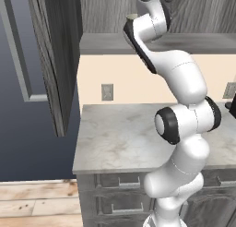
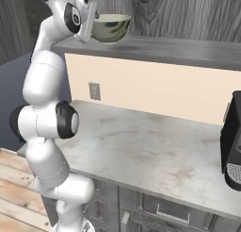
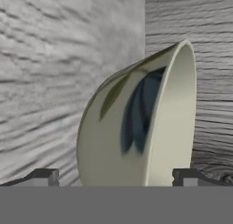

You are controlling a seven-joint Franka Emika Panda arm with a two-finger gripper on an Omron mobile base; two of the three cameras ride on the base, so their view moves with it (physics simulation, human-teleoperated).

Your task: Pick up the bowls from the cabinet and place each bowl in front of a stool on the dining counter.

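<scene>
Left base view: marble worktop (image 1: 120, 138) on a grey drawer unit (image 1: 117, 194), beige wall behind with an outlet (image 1: 107, 92), wood floor (image 1: 37, 200) lower left. Dark wood-grain cabinet (image 1: 184, 9) above, its grey shelf (image 1: 106, 42) running across, tall door (image 1: 57, 60) swung open on the left. Arm (image 1: 182, 129) rises from the lower right and reaches up to shelf level; the wrist hides the jaws. A sliver of bowl rim shows just left of the wrist.

Right base view: same worktop (image 2: 141, 146), black appliance (image 2: 231, 141) at the right edge. Arm (image 2: 44, 118) on the left, hand at the cabinet shelf (image 2: 179, 49). Bowl (image 2: 111, 27) sits upright at the hand, over the left end of the shelf, right against the gripper (image 2: 92, 30). Grey-white with a dark pattern on the outside. Can't tell whether its base touches the shelf or is clear of it.

Hand view: camera is rolled, so the bowl (image 3: 136, 132) appears on its side, mouth to the right, bluish leaf pattern on the outside. Wood-grain cabinet wall (image 3: 54, 73) behind. Fingertips (image 3: 43, 176) stand wide apart, one each side of the bowl at the bottom. Jaws well open; can't tell if the pads touch the bowl.
</scene>
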